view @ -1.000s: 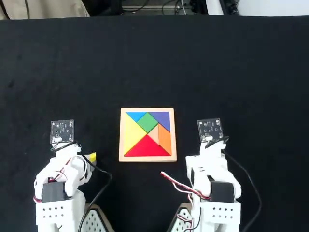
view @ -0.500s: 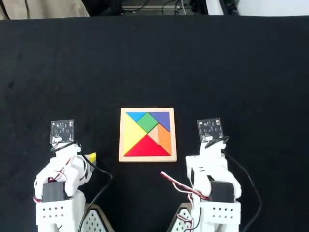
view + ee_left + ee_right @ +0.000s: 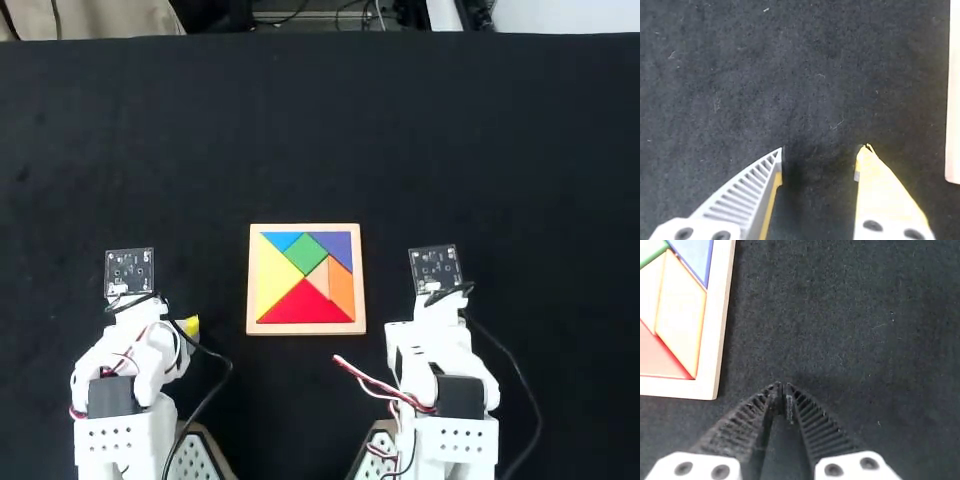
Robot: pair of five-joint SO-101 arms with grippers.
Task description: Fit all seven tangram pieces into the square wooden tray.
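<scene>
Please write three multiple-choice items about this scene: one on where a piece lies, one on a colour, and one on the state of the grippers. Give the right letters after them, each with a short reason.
1. In the high view, where does the red piece lie in the tray?
A. Along the lower edge
B. Along the upper edge
C. In the upper right corner

2. What colour is the square piece?
A. Orange
B. Green
C. Yellow

3. How do the grippers stand?
A. Both open
B. Both shut
C. The left gripper open, the right gripper shut

Answers:
1 A: its long side runs along the tray's lower rim.
2 B: the tilted square near the upper edge is green.
3 C: the left wrist view shows a wide gap between the fingertips, and the right wrist view shows them meeting.
</scene>
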